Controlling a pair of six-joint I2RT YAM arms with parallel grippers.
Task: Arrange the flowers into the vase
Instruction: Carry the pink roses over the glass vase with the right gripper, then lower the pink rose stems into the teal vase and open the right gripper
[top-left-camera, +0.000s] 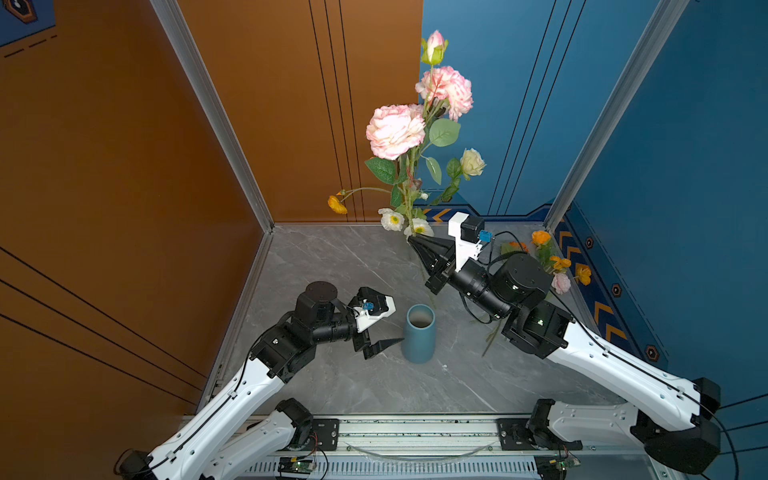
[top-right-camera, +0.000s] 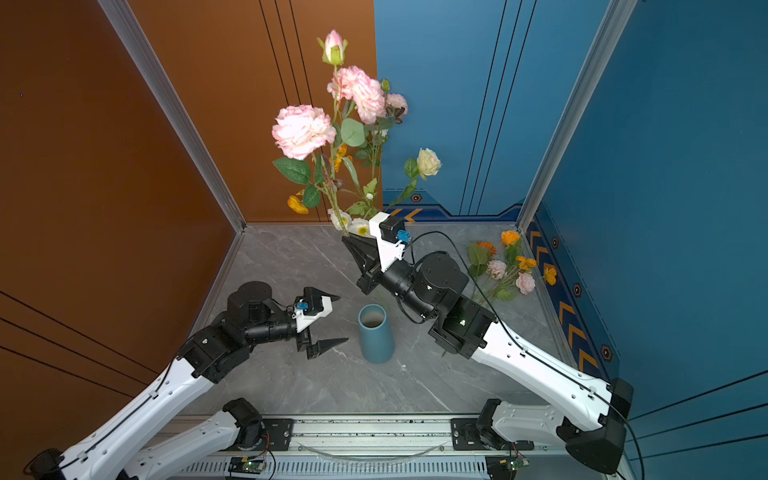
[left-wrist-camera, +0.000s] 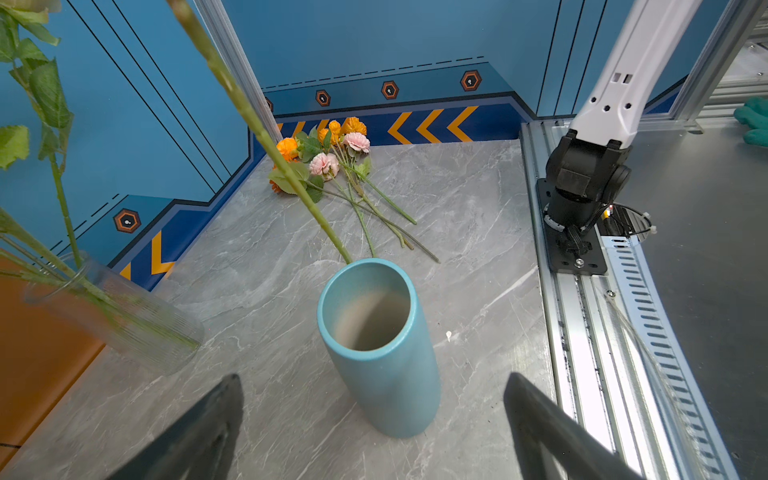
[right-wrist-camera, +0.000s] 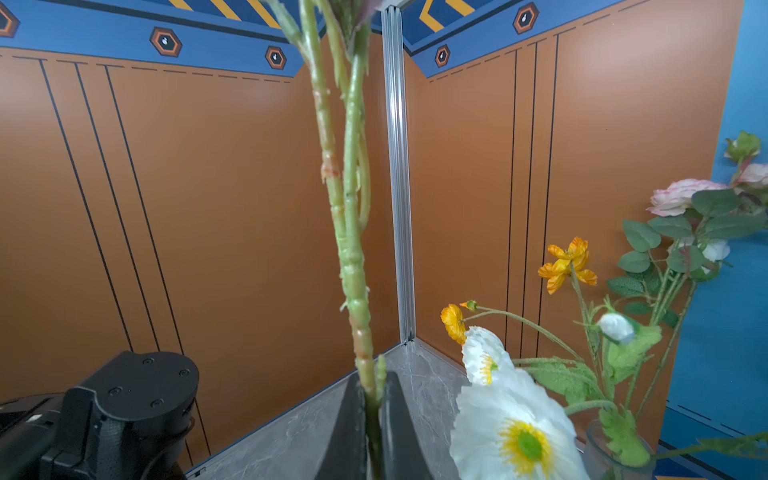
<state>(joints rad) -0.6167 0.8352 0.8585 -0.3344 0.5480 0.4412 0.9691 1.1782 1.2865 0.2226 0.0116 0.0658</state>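
- The right claw (top-left-camera: 411, 239) is clamped on the stem of the pink ruffled flower (top-left-camera: 395, 131), whose blooms rise high above the blue vase (top-left-camera: 417, 349).
- The stem's lower end (left-wrist-camera: 332, 237) hangs just behind the blue vase's rim, outside its mouth.
- The left claw (top-right-camera: 341, 319) gapes wide just beside the blue vase, not touching it.
- A glass vase (left-wrist-camera: 124, 324) of flowers stands beyond the blue vase.
- Loose flowers (top-right-camera: 509, 266) lie on the counter (top-right-camera: 415, 386), well apart from the blue vase; bare counter rings it.
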